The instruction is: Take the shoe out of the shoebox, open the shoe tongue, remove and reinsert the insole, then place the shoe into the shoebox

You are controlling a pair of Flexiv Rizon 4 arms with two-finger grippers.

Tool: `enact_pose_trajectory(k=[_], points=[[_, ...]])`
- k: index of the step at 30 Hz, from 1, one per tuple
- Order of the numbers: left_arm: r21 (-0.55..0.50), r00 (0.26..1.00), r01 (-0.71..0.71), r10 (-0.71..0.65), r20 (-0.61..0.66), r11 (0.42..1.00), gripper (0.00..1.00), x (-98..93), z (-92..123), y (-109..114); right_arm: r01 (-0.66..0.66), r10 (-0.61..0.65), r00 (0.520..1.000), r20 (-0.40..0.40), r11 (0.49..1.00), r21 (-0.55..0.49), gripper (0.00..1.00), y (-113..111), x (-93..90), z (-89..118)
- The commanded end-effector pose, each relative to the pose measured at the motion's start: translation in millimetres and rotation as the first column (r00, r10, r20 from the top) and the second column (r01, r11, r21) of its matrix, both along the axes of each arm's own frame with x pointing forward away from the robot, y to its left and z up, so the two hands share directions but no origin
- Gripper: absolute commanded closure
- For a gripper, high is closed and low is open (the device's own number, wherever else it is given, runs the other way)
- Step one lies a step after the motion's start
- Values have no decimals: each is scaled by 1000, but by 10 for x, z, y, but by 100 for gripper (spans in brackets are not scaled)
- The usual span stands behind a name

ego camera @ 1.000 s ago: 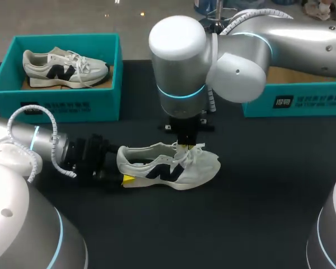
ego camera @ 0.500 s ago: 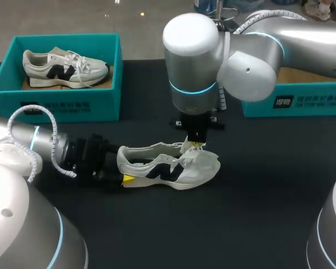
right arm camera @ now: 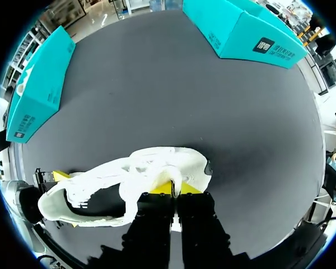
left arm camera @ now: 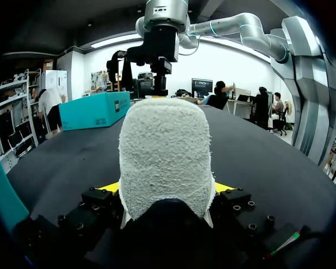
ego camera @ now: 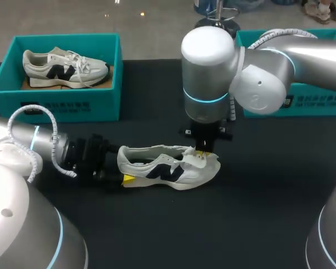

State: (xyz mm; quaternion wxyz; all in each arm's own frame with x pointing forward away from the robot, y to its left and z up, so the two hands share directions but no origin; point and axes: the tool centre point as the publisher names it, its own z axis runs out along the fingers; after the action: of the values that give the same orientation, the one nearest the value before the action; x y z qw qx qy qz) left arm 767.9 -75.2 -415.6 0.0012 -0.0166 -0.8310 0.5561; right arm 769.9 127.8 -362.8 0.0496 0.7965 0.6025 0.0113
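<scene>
Head view: a white mesh-and-suede sneaker (ego camera: 168,167) with a dark side logo stands on its sole on the black table (ego camera: 269,196), outside the box. The left gripper (ego camera: 125,171) clamps its heel. The right gripper (ego camera: 201,152) has drifted toeward over the past second, drawing the tongue (ego camera: 195,158) with it, so the tongue-opening step looks underway. A matching sneaker (ego camera: 64,67) sits in the teal cardboard shoebox (ego camera: 56,106) at far left.

Left wrist view: the rounded heel, lined in nubby towelling, fills the space between the yellow fingers (left arm camera: 109,188), which press it from both sides.

Right wrist view: the nearly closed fingertips (right arm camera: 163,187) pinch the soft white tongue above the loosened laces.
</scene>
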Motion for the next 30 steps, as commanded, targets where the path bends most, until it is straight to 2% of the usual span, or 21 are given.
enact_pose_trajectory(k=[1,5,7,9,11,18,23,27,30], points=[[6,1000,-1,1,0,1000,100,-3,-3,8,7,-7,1000,-6,1000,-2,100,-32,0,-163],[6,1000,-1,1,0,1000,100,-3,-3,8,22,-22,1000,-20,1000,-14,98,-57,-21,-247],[6,1000,-1,1,0,1000,100,-3,-3,8,30,-30,999,-25,999,-15,58,-75,-39,-250],[6,1000,-1,1,0,1000,100,-3,-3,8,39,-40,999,-25,999,-21,53,-108,-53,-229],[6,1000,-1,1,0,1000,100,-3,-3,8,56,-57,998,-18,998,-34,0,-145,-57,-163],[6,1000,-1,1,0,1000,100,-3,-3,8,106,-102,992,72,993,-55,0,-260,-9,268],[6,1000,-1,1,0,1000,100,-3,-3,8,80,-74,984,159,996,-29,0,-222,55,614],[6,1000,-1,1,0,1000,100,-3,-3,8,-6,4,974,226,1000,7,0,-122,98,834],[6,1000,-1,1,0,1000,100,-3,-3,8,-130,118,956,270,991,28,0,-19,122,945]])
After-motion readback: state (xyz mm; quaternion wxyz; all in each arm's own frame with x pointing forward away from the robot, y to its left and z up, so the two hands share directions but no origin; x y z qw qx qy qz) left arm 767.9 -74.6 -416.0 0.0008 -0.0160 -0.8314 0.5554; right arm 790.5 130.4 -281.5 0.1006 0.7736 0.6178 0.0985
